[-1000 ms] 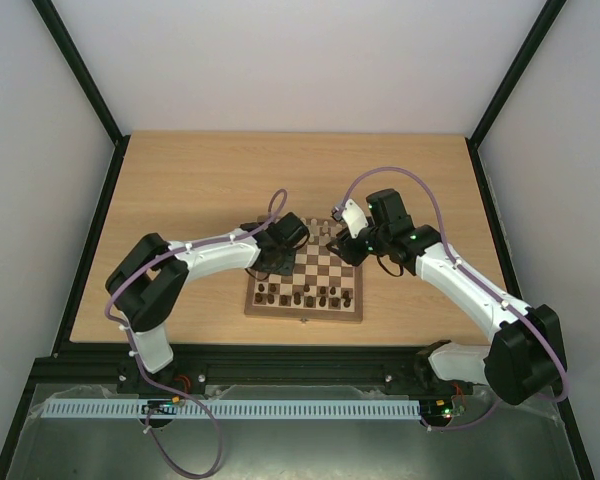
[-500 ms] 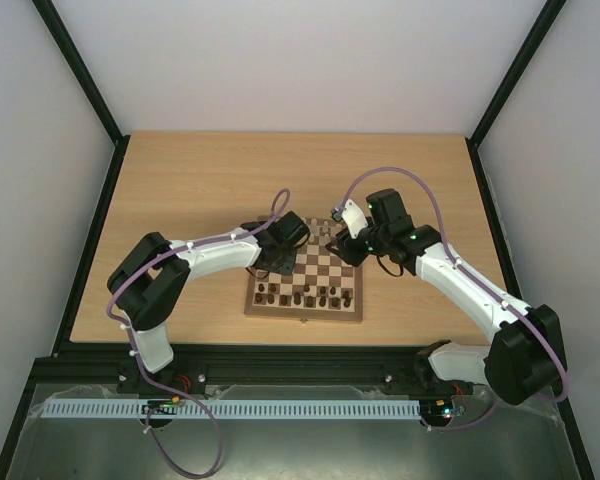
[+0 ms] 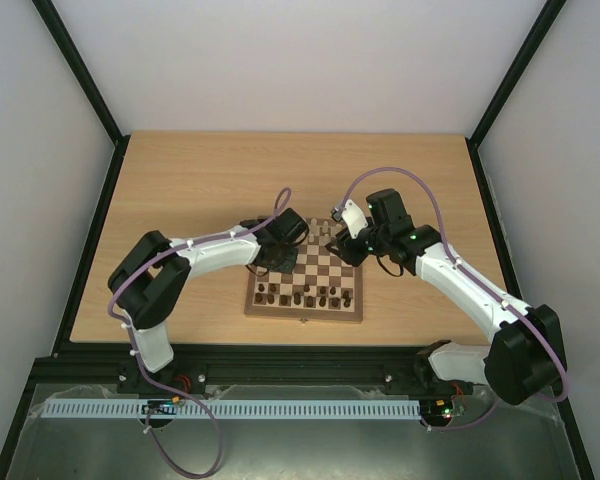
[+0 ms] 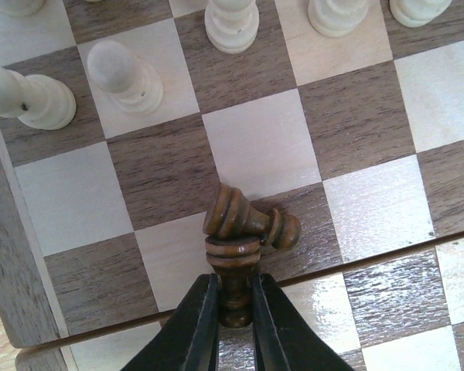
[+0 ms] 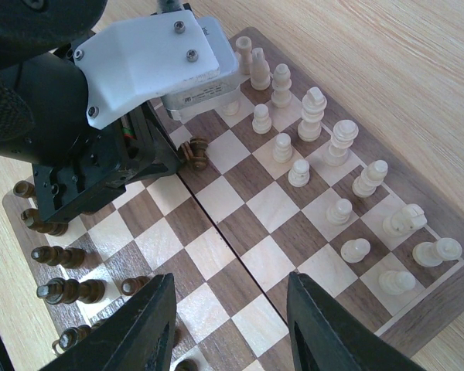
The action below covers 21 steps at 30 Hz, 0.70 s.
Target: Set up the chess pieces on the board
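The board (image 3: 305,314) lies mid-table between both arms. Dark brown pieces (image 3: 305,296) stand along its near rows; cream pieces (image 5: 340,154) stand along the far side. My left gripper (image 4: 233,287) is shut on the stem of a dark brown piece (image 4: 233,255), held low over the board (image 4: 255,147) near its left edge. That piece's base touches a dark pawn (image 4: 251,220) lying on its side. In the top view the left gripper (image 3: 272,250) is over the middle of the board's left side. My right gripper (image 5: 232,317) is open and empty above the middle squares (image 5: 240,224).
Cream pieces (image 4: 124,73) stand just beyond the held piece. Several dark pieces (image 5: 62,290) stand by the board's near-left edge, below the left arm's wrist housing (image 5: 155,54). Black frame rails (image 3: 280,352) border the wooden table.
My left gripper has shifted slightly toward the board's far-left corner, still holding the dark piece. The right arm has barely moved.
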Tool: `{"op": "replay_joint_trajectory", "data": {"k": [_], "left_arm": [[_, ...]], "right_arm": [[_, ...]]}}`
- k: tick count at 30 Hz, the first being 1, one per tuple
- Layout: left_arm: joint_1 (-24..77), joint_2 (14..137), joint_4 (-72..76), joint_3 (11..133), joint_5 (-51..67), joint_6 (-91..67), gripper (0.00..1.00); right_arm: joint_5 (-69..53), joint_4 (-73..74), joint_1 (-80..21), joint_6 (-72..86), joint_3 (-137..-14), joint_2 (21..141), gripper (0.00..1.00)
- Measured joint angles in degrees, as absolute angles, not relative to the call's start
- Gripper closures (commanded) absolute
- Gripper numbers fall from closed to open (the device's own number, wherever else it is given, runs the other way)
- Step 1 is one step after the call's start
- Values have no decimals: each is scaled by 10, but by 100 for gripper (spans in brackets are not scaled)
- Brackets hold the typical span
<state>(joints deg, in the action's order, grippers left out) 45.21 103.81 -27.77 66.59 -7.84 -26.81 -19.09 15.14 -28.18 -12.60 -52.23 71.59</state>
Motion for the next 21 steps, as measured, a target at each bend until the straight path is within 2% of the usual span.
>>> {"op": "replay_joint_trajectory", "data": {"k": [4, 12, 21], "left_arm": [[451, 1036, -277, 665, -71, -258, 90], [451, 957, -271, 623, -40, -255, 90], [445, 859, -219, 587, 20, -288, 90]], "right_arm": [[-191, 151, -282, -123, -522, 716, 60], [-195, 169, -274, -63, -557, 721, 52], [-316, 237, -273, -34, -651, 834, 54]]}}
